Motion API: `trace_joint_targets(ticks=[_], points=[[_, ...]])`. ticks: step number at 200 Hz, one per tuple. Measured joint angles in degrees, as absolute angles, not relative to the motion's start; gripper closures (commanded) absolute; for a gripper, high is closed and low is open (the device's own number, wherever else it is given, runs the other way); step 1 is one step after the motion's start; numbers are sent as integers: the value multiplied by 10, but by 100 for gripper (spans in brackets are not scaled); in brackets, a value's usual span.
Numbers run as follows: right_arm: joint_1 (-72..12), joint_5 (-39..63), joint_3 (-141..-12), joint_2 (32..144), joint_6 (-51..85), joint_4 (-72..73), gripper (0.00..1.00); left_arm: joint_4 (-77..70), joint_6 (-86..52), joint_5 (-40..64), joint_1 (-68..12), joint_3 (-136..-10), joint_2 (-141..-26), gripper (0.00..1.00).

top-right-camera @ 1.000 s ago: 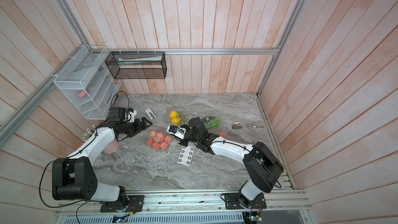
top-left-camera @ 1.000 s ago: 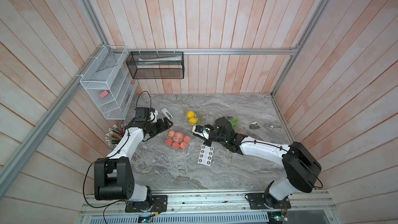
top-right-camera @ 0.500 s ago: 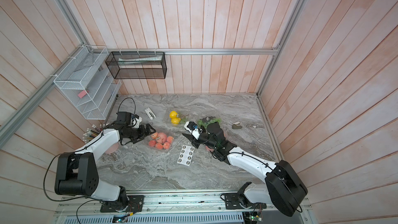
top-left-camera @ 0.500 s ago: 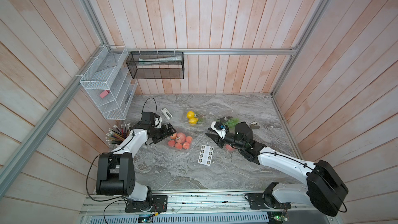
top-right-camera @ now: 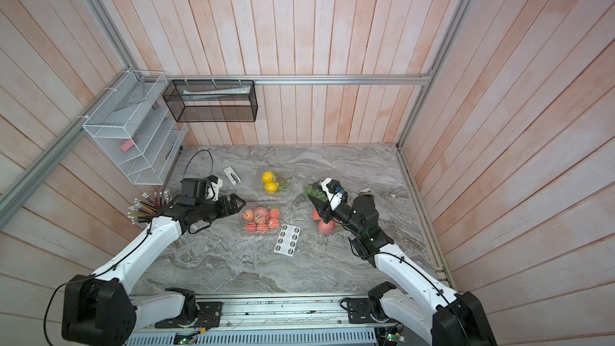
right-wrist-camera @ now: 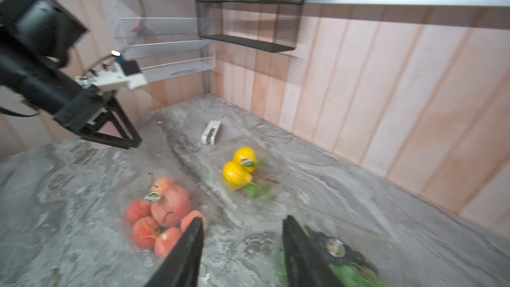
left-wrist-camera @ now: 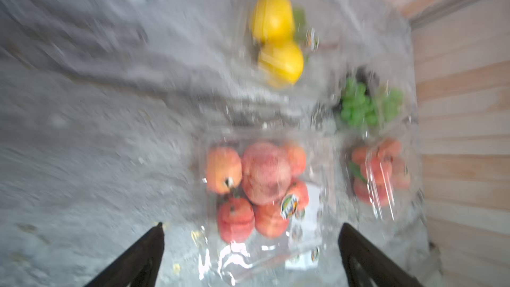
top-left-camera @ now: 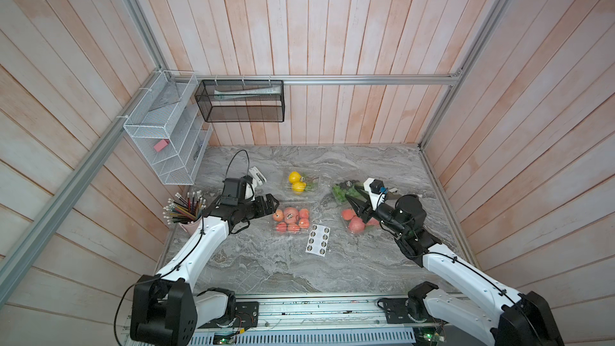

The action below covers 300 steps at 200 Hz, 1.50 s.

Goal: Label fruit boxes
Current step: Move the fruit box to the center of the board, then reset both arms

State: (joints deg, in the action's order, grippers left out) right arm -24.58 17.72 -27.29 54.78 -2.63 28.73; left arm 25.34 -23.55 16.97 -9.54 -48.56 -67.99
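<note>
Reader: Stage of the labelling, and where are the fruit boxes?

Describer: Four clear fruit boxes (top-left-camera: 301,191) sit on the grey marbled table (top-left-camera: 266,267), seen in both top views. The yellow-fruit box (top-left-camera: 299,183) is at the back and the apple box (top-left-camera: 290,220) is in the middle. The grape box (top-left-camera: 342,191) and the red-fruit box (top-left-camera: 356,224) are off to the right. The sticker sheet (top-left-camera: 317,239) lies flat just beside the apple box. I judge this a gap between stickers.

Reader: Grippers?

Describer: The left gripper (left-wrist-camera: 251,226) hovers just beside the apple box, jaws spread wide, holding nothing. The right gripper (right-wrist-camera: 242,218) hangs over the grape and red-fruit boxes, jaws partly open, also empty.

Reader: Next move?

Describer: Round labels show on the apple, yellow-fruit and grape boxes. Whether the red-fruit box has one, I cannot tell. If it lacks one, my guess is that one arm pins the sheet while the other peels a sticker by its edge. That would be delicate work.

Reader: Any writing?

Describer: The label (right-wrist-camera: 151,197) on the apple box is dark-rimmed with bright print. Its lettering is too blurred to read, and so is that on the others.
</note>
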Motion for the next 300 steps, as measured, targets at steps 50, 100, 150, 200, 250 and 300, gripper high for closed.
trace_joint_targets(ticks=[50, 100, 150, 200, 250, 300], points=[[-27, 84, -166, 508, 27, 311, 2, -48, -139, -38, -62, -316, -594, 0], [25, 12, -82, 597, 32, 429, 2, -352, -31, -121, -50, -157, -719, 0], [34, 4, -51, 736, 41, 633, 2, -661, -10, -110, -27, -96, -856, 0], [35, 18, -63, 886, 28, 812, 2, -715, -20, -108, -4, -119, -899, 0], [35, 13, -99, 889, 27, 791, 2, -707, -26, -107, -1, -144, -898, 0], [35, 14, -123, 889, 28, 769, 2, -702, -26, -105, -1, -144, -898, 0]])
